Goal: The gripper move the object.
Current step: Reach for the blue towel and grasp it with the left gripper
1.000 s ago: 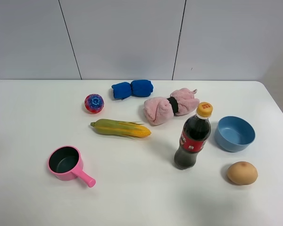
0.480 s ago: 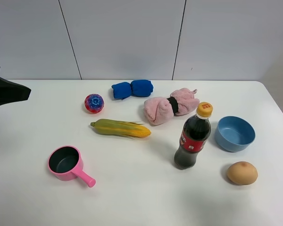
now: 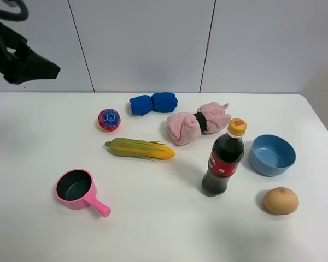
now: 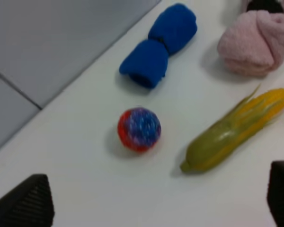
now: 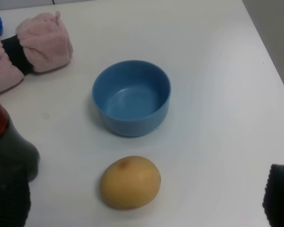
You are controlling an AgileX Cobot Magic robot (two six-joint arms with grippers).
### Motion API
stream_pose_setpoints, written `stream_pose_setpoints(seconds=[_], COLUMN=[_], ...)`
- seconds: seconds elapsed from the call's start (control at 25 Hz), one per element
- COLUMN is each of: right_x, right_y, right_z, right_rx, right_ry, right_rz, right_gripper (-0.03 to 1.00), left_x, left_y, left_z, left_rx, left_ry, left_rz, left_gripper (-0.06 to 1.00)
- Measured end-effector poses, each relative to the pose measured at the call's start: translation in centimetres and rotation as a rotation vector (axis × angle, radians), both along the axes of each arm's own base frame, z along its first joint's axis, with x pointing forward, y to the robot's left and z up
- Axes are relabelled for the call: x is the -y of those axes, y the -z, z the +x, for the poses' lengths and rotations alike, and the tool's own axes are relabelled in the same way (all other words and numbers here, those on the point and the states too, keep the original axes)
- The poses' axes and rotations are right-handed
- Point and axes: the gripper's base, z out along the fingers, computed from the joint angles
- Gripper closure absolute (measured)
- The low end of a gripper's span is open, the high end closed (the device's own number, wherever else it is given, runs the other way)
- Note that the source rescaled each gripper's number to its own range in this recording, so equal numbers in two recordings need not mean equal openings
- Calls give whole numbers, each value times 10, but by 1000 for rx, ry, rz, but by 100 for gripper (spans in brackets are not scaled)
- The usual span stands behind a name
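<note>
The bright blue towel bundle [image 3: 153, 103], cinched into two lobes, lies at the back of the white table [image 3: 153, 229], near the wall. In the left wrist view it [image 4: 158, 45] lies beyond the ball. My left gripper [image 3: 44, 68] hangs high at the far left, well away from the bundle and above the table. Its black fingertips [image 4: 28, 201] stand wide apart with nothing between them; the gripper [image 4: 156, 203] is open. My right gripper [image 5: 142, 198] is open and empty, over the potato and bowl area; it is out of the high view.
A red-blue ball [image 3: 109, 119], a corn cob [image 3: 140, 148] and a pink towel bundle with a black band [image 3: 199, 123] lie near the blue bundle. A pink pan [image 3: 76, 189], a cola bottle [image 3: 224, 158], a light blue bowl [image 3: 271, 154] and a potato [image 3: 280, 200] stand nearer the front.
My left arm has come into the high view from the left edge and moved further to the right. The objects on the table have not moved.
</note>
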Motion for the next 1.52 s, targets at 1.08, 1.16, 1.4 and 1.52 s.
stream_pose_setpoints(seconds=[1.08,1.16,1.4,1.52], right_x=[0,0,0,0], right_y=[0,0,0,0], right_z=[0,0,0,0], right_rx=[0,0,0,0], right_ry=[0,0,0,0], right_rz=[0,0,0,0], right_gripper=[-3,-3,-3,-3], left_x=[145,148,154,157], left_y=[107,120,153,170], left_z=[171,178,195,201], left_rx=[6,22,57,55], left_ry=[251,243,222,218], left_rz=[260,258,252,253], left_gripper=[6,6,6,6])
